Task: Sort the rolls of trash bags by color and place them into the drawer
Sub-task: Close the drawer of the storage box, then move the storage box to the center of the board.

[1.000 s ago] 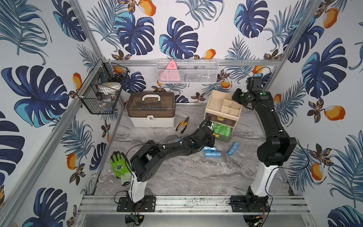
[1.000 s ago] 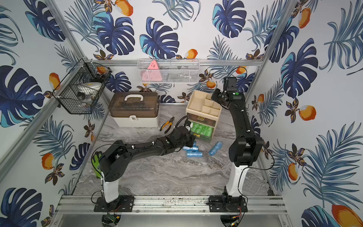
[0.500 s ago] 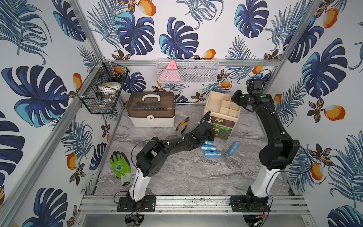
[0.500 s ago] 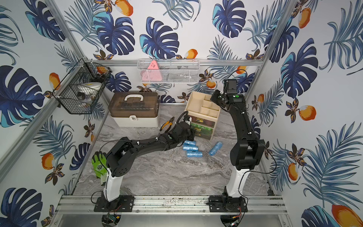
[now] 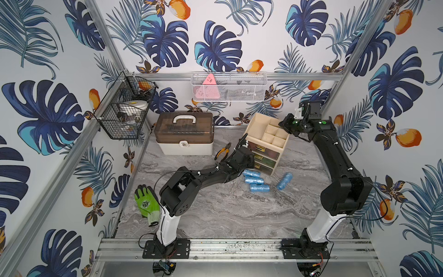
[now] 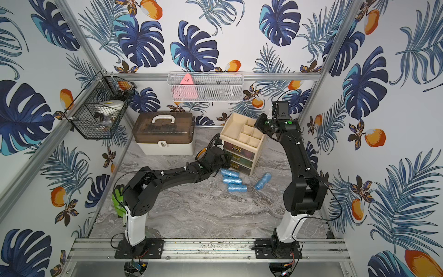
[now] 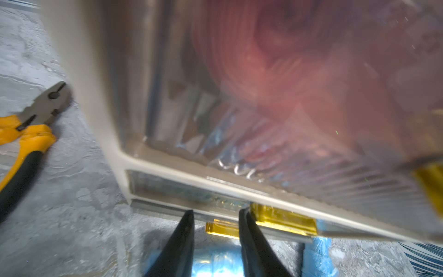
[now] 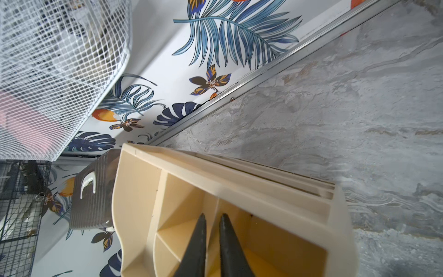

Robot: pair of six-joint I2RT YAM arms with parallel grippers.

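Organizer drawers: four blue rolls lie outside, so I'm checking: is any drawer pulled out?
All shut: in both top views the three drawer fronts sit flush with the organizer.

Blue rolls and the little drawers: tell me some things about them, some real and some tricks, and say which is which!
1. Four blue rolls lie on the table. True.
2. The blue rolls are inside an open drawer. False: they lie in front of the drawer unit, whose drawers look shut.
3. The pliers lie beside the drawer unit. True.
4. The green glove sits on top of the drawer unit. False: it lies on the table.
5. The right gripper is at the drawer unit's top compartments. True.
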